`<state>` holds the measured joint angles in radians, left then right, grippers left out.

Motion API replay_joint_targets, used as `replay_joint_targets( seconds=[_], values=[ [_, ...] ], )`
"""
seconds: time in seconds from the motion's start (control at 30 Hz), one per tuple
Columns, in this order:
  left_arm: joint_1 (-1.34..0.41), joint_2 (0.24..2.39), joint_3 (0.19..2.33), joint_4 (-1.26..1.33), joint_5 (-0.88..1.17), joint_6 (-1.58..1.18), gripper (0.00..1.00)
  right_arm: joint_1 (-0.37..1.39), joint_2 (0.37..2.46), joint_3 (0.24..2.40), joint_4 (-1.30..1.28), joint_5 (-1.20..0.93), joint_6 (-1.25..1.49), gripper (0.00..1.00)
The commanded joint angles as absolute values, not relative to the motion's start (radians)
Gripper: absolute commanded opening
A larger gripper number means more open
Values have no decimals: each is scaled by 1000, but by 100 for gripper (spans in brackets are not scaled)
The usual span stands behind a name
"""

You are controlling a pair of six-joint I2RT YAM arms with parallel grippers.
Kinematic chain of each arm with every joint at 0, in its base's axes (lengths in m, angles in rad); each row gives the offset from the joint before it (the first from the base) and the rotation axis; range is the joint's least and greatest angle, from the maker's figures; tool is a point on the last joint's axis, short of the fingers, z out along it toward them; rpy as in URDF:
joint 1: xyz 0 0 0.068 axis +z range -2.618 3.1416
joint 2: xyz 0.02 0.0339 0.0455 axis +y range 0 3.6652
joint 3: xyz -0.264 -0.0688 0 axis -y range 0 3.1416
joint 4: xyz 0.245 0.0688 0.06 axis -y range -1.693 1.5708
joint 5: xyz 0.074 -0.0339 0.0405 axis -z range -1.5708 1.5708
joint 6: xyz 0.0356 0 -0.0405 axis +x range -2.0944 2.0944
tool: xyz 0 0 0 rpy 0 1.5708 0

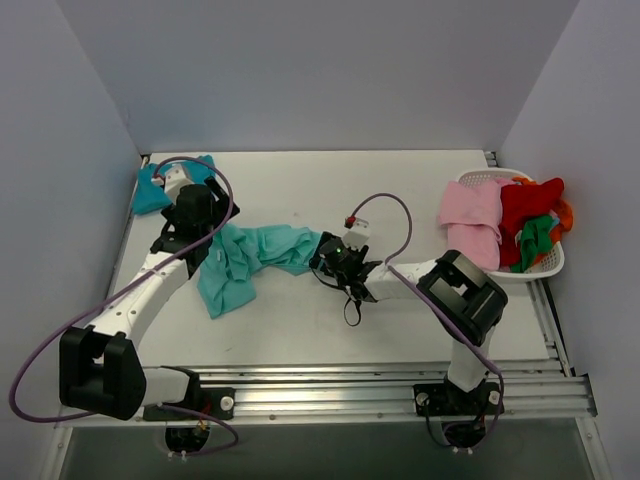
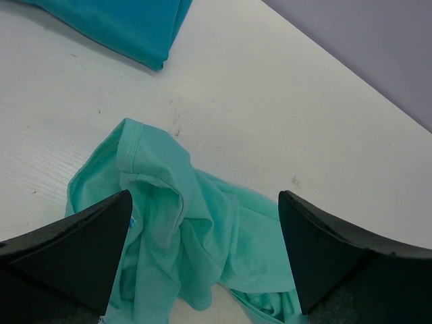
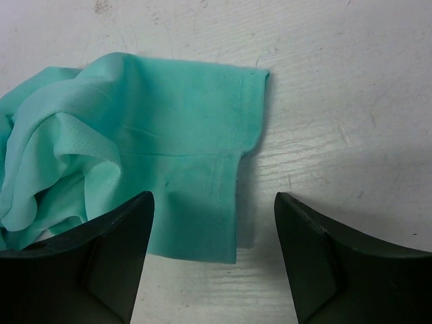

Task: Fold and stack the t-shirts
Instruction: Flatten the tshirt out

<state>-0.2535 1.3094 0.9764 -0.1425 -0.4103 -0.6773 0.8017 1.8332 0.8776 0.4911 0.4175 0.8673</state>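
A light turquoise t-shirt (image 1: 250,262) lies crumpled on the table left of centre. A darker teal-blue t-shirt (image 1: 150,192) lies folded at the far left corner, and its edge shows in the left wrist view (image 2: 128,27). My left gripper (image 1: 214,211) is open over the left end of the crumpled shirt (image 2: 182,223), with bunched cloth well below its fingers (image 2: 204,202). My right gripper (image 1: 327,262) is open over the shirt's right end, and a flat sleeve (image 3: 196,142) lies partly between its fingers (image 3: 213,199).
A white basket (image 1: 548,265) at the far right holds pink (image 1: 472,215), red (image 1: 530,205) and green (image 1: 535,240) garments. A metal rail (image 1: 380,385) runs along the near edge. Grey walls close in the left, back and right.
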Motion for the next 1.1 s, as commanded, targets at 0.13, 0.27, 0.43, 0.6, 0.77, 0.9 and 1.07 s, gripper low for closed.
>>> replay_joint_targets(
  seconds=[0.13,0.27,0.43,0.6,0.77,0.9,1.07],
  values=[
    [-252,1324,979,-84,-399,-684,99,811,1856,877,433,382,897,45],
    [-252,1327,980,-83,-399,-684,99,810,1855,868,436,385,896,21],
    [-256,1316,973,-95,-382,-696,100,808,1859,868,431,379,894,0],
    [-392,1266,971,-214,-400,-776,91,804,1865,879,420,387,882,0],
    [-592,1220,912,-302,-528,-886,89,776,1839,876,403,390,867,0],
    [-655,1201,830,-296,-560,-943,85,772,1822,876,385,397,857,0],
    [-667,1201,782,-330,-639,-992,79,770,1813,858,385,399,862,0]
  ],
)
